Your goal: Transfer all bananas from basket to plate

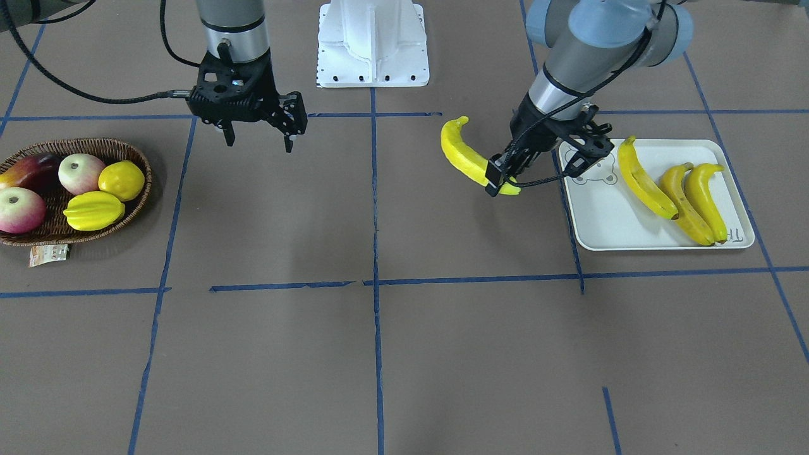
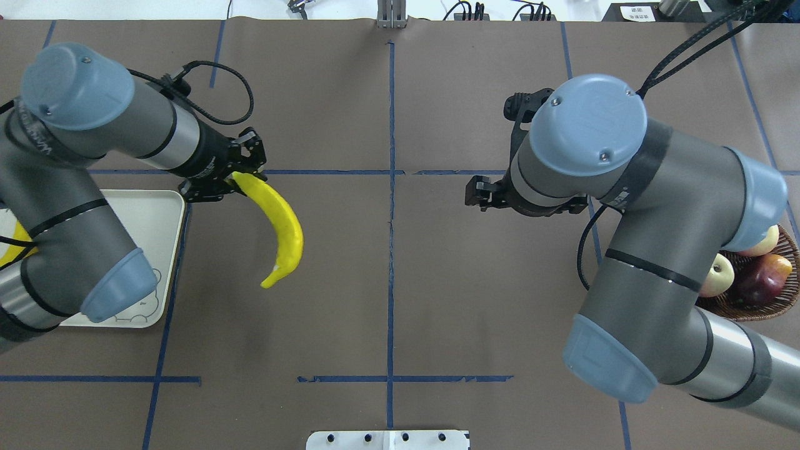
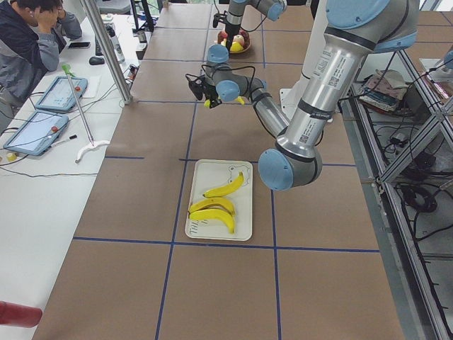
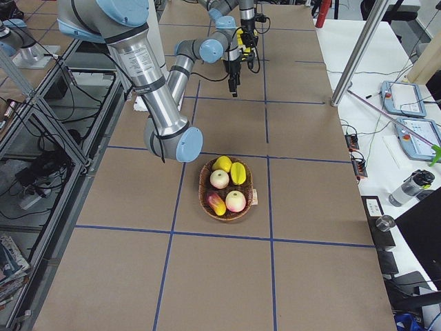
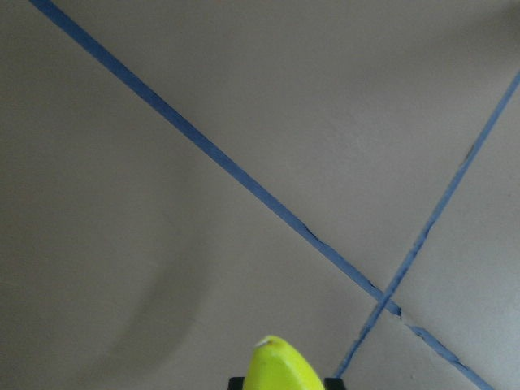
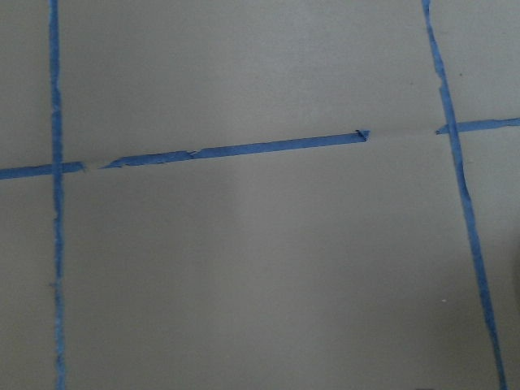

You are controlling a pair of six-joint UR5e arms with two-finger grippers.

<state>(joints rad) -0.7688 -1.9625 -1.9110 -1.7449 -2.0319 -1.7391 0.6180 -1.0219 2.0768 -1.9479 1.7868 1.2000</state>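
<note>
Yellow banana [image 1: 464,158] held aloft by the left pincer [image 1: 502,181], clamped on one end.
Three bananas [image 1: 644,180] lie on the plate [image 1: 600,221] at its three o'clock; the right pincer [image 1: 259,139] hangs wide toward nine o'clock.

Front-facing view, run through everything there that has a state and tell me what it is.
left hand: shut on the held banana
held banana: gripped at one end, short of the tray
right hand: open, empty
tray: holds three bananas lying flat
basket: no bananas inside; apples, starfruit, lemon inside
</note>
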